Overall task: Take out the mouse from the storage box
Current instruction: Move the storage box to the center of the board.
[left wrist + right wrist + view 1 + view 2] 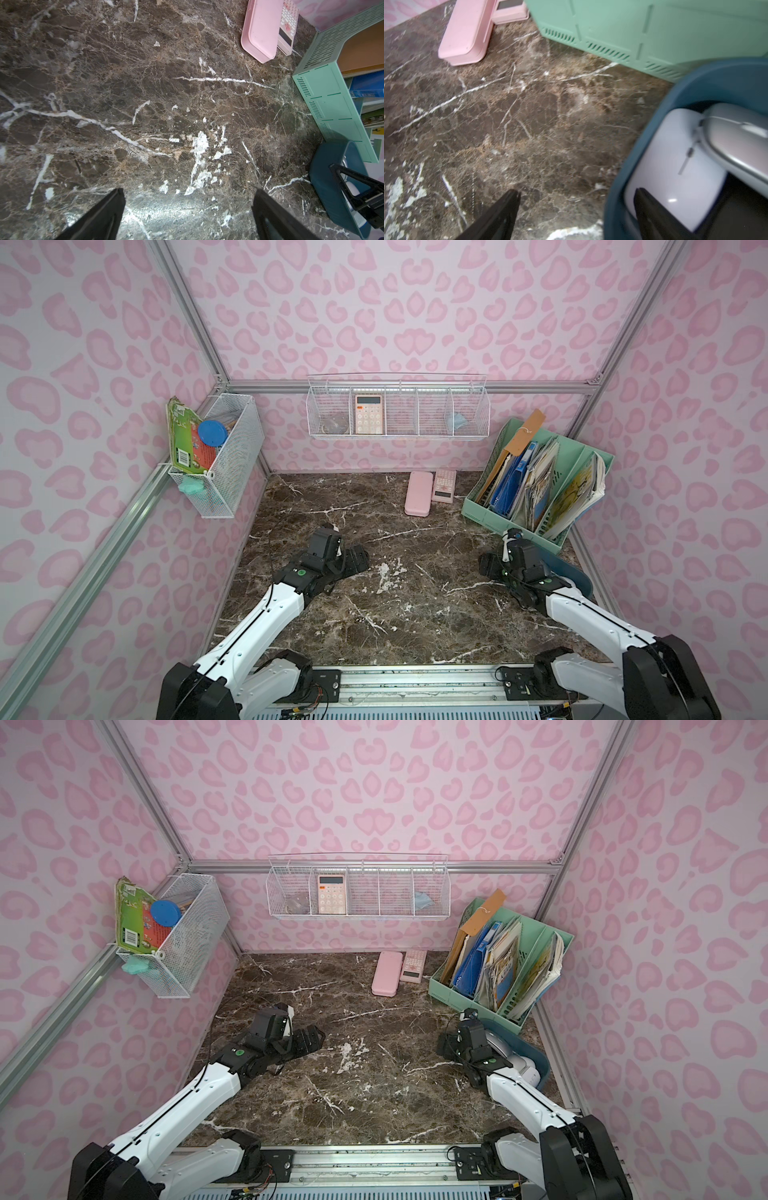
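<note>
Straddling the storage box [695,83] wall, the right hand [577,190] gapes empty; white mouse [675,155] beneath one finger, silver mouse [737,141] beyond, neither out yet.

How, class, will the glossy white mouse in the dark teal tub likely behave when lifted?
Probably slippery: the glossy white plastic mouse has a smooth domed shell. Likely stiff: that shell looks hard. Lifting may disturb the silver mouse lying against it in the dark teal plastic tub.
</note>
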Available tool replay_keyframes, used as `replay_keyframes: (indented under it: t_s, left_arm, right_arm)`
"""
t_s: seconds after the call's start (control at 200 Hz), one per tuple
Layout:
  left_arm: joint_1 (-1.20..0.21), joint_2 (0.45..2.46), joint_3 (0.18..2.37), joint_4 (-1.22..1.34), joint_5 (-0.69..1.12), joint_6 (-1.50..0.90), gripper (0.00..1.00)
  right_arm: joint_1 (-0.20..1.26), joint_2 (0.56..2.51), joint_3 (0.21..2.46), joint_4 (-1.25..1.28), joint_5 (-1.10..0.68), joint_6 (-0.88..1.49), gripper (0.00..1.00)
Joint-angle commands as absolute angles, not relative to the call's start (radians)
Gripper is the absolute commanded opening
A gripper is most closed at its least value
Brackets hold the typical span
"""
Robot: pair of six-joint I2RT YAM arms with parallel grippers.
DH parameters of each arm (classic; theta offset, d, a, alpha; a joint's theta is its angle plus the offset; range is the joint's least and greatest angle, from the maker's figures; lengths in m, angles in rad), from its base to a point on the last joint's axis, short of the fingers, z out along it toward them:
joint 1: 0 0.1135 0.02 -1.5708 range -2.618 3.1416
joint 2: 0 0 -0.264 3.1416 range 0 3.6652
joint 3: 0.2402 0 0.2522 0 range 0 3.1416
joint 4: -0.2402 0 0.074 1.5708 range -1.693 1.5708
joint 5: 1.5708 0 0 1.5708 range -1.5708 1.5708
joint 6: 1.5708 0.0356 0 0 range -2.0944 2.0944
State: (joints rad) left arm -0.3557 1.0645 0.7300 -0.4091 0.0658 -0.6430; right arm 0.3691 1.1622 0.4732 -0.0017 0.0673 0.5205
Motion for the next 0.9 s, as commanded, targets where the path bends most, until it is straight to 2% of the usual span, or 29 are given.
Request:
replay_keyframes:
  t_s: [0.0, 0.555, 0.665, 0.765, 0.895]
  left_arm:
    - [-0.358, 1.055, 0.73, -0.409, 0.028, -0.63, 0.99]
    - [-0.359, 1.011, 0.727, -0.485, -0.12, -0.663, 0.99]
    - [-0.359, 1.045, 0.75, -0.49, -0.106, -0.66, 0.99]
    - [-0.36, 1.096, 0.784, -0.48, -0.063, -0.654, 0.99]
    - [-0.403, 1.215, 0.869, -0.466, -0.001, -0.624, 0.99]
  right_arm:
    - [0.428, 1.203, 0.5, 0.043, 0.066, 0.541, 0.88]
    - [0.836, 1.502, 0.758, 0.08, 0.033, 0.618, 0.84]
    - [0.841, 1.495, 0.771, 0.076, 0.033, 0.621, 0.86]
    - [0.822, 1.417, 0.758, 0.02, 0.122, 0.632, 0.87]
    - [0.719, 1.258, 0.694, -0.051, 0.189, 0.612, 0.88]
